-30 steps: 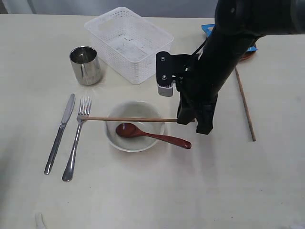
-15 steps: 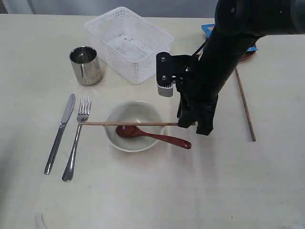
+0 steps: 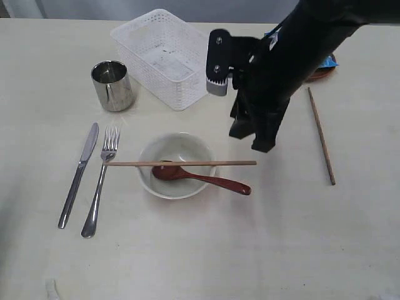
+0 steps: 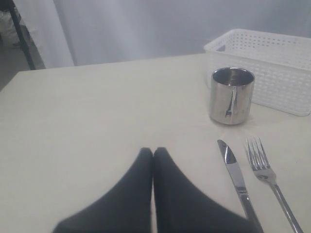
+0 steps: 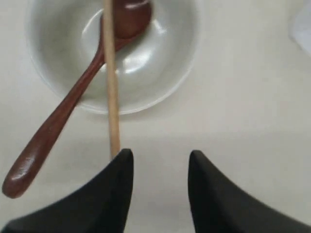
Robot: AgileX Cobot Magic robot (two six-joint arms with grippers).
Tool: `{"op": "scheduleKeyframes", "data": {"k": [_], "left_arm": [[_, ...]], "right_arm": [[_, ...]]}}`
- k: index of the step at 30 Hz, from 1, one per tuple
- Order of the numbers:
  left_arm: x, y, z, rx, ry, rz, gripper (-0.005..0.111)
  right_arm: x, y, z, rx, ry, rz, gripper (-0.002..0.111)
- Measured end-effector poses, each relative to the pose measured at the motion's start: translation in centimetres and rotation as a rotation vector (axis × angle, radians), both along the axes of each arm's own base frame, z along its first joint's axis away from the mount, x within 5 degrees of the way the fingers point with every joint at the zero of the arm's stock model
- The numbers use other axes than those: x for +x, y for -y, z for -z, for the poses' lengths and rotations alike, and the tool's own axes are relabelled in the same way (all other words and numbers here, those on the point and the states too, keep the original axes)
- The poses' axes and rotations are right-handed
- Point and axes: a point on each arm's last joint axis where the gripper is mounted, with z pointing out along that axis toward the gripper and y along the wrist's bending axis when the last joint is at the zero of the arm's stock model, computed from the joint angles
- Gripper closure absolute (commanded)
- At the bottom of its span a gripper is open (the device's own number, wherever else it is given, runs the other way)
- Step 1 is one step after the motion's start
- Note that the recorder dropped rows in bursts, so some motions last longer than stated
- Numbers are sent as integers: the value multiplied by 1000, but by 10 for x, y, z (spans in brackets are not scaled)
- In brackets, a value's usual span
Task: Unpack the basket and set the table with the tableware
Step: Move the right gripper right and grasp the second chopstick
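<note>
exterior: right gripper [image 3: 251,141] hangs spread and empty over the chopstick [image 3: 181,163] bridging the bowl [image 3: 145,183]; left wrist: left gripper [image 4: 153,154] pinched together, empty; right wrist: that chopstick looks light, stiff, rolly (i'd pinch its free end)

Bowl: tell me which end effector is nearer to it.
Right. The right end effector hangs open just beside the bowl, above the end of the chopstick laid across it. The left end effector is farther off, beyond the knife, with the bowl outside its view.
</note>
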Motion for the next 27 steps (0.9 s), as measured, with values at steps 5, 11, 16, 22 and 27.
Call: {"op": "scheduleKeyframes", "data": {"k": [5,11,16,22,27], "left_arm": [[0,0,0,0,0,0,107],[0,0,0,0,0,0,107],[0,0,0,0,0,0,107],[0,0,0,0,0,0,107],[0,0,0,0,0,0,107]], "right_arm": [[22,23,-12,-8,127,349,71],[54,74,8,1,37,920,71],[65,109,42,-85,-107,1216,71],[71,128,73,-170,-190,1319,71],[73,128,90,-195,-215,1321,71]]}}
